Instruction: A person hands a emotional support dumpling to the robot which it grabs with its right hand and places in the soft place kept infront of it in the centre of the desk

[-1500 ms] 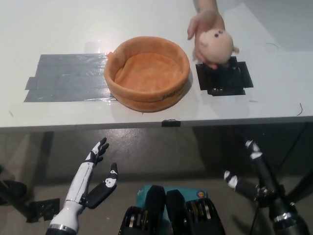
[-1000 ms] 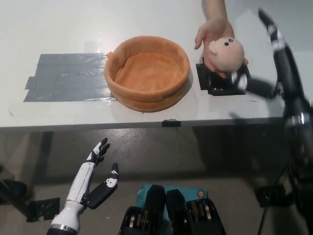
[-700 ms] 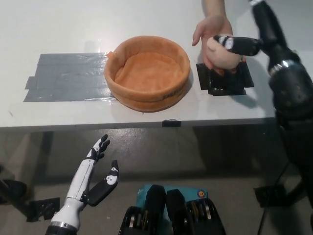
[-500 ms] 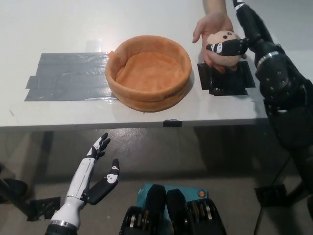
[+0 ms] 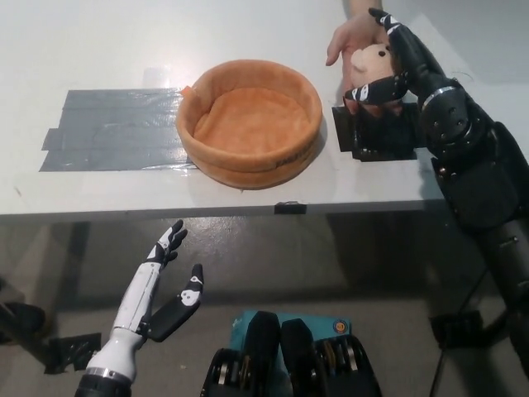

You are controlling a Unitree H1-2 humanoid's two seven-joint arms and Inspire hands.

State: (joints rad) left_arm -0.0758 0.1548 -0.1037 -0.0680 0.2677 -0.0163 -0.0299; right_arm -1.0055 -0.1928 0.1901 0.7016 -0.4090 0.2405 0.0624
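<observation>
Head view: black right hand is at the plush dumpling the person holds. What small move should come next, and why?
Probably close the fingers of the black right hand firmly on the peach plush dumpling: the person's hand is behind it, and the orange soft round basket lies empty to its left.

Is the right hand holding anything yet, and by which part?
The right hand is not holding the dumpling yet, only open against its lower front; a person's hand supports it behind.

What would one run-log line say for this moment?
phase: handover | right hand: open at dumpling, person's hand behind | left hand: open, low | basket: empty
</observation>
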